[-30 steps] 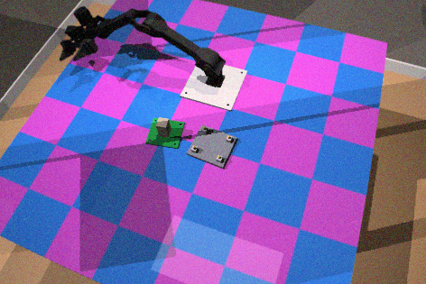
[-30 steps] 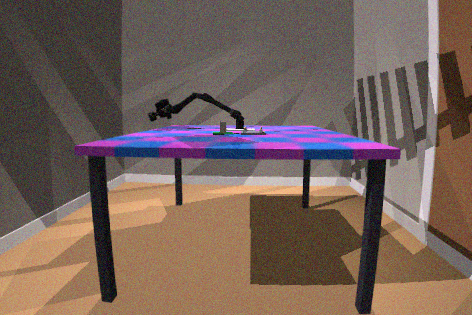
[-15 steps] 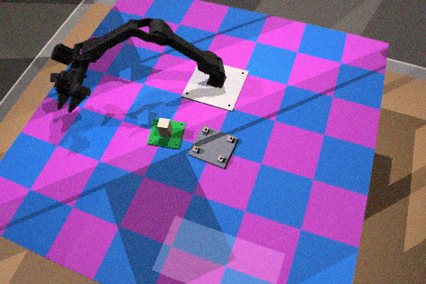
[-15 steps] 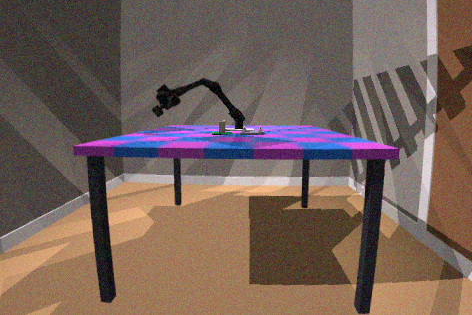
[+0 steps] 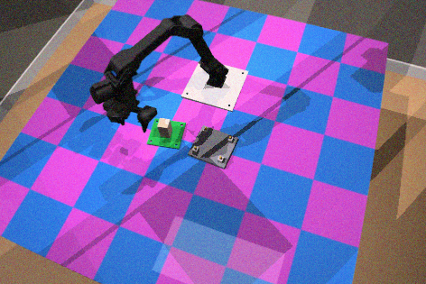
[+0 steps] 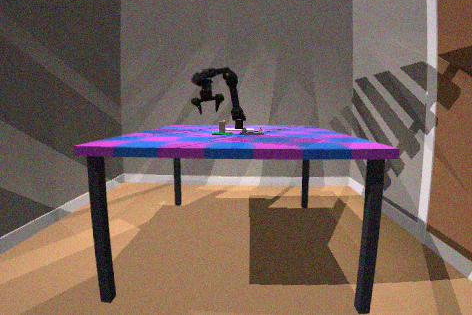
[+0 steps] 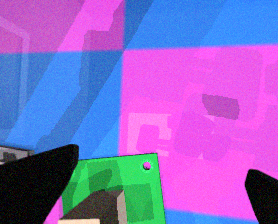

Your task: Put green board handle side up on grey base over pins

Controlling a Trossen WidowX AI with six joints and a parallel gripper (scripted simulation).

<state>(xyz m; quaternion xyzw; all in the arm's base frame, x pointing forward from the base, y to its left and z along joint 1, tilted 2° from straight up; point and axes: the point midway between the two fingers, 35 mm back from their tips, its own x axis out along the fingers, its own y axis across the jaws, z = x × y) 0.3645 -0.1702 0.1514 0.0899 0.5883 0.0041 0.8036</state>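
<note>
The jaws (image 5: 131, 123) (image 6: 209, 109) stand almost fully open above the worktop (image 5: 280, 137) (image 6: 235, 153), holding nothing. The step in hand looks like the approach to the board; next, they should probably centre over its handle, descend and close. Right of them in the top view, the thin, square green board (image 5: 157, 140) (image 6: 216, 133) (image 7: 142, 187) lies flat, its blocky beige handle (image 5: 164, 128) (image 6: 222, 127) (image 7: 120, 207) upright. Beside it, farther right, sits the flat grey base (image 5: 217, 151) (image 6: 250, 133), with short posts and small gold pins.

Top view high and oblique; exterior low, distant, level; wrist close, downward; green board (image 5: 173, 142) (image 6: 218, 133) (image 7: 141, 200) common to top and wrist
</note>
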